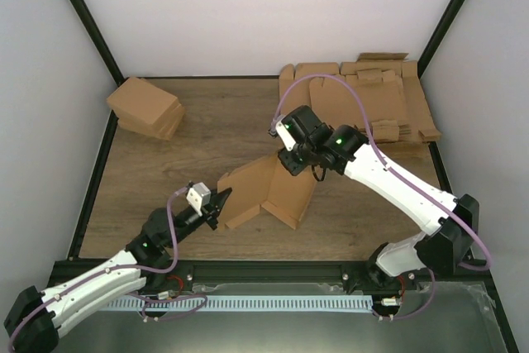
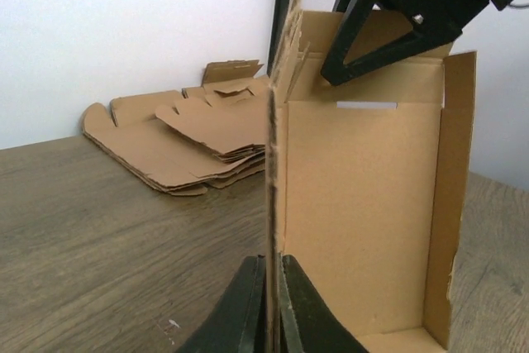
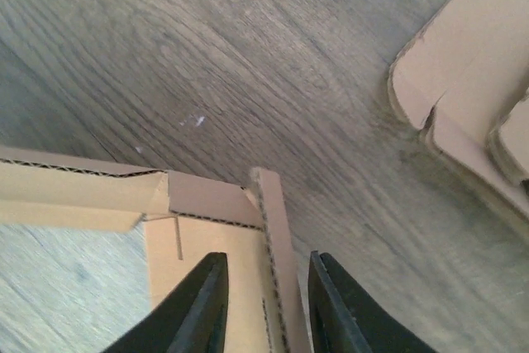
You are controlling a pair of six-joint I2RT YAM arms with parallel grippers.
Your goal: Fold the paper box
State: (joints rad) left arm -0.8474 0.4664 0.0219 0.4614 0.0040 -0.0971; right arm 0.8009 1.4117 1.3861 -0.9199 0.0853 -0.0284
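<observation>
Left fingers (image 1: 221, 202) were pressed together on the paper box (image 1: 273, 192), pinching the cut edge of one raised wall at the box's 8 o'clock side, the side nearest the arm bases. From the left wrist, that wall stood upright and edge-on between the two dark pads.

Beyond the pinched edge, the box was partly folded above the middle of the worktop (image 1: 207, 138). Its base was held up off the wood, and a tall back panel with a narrow slot near its top stood up. A side flap was raised at 3 o'clock of that panel.

Further back, the right fingers (image 1: 291, 164) reached down over the box's top edge at its 12 o'clock side. They were spread, one on each side of a thin cardboard wall. A gap showed between the wall and one finger, and the other finger was just beside the wall.

Beyond the box, at 1 o'clock on the worktop, lay a pile of flat cardboard sheets (image 1: 372, 97), well apart from the box. At 10 o'clock, near the far left corner, sat a stack of brown cartons (image 1: 147, 107).
</observation>
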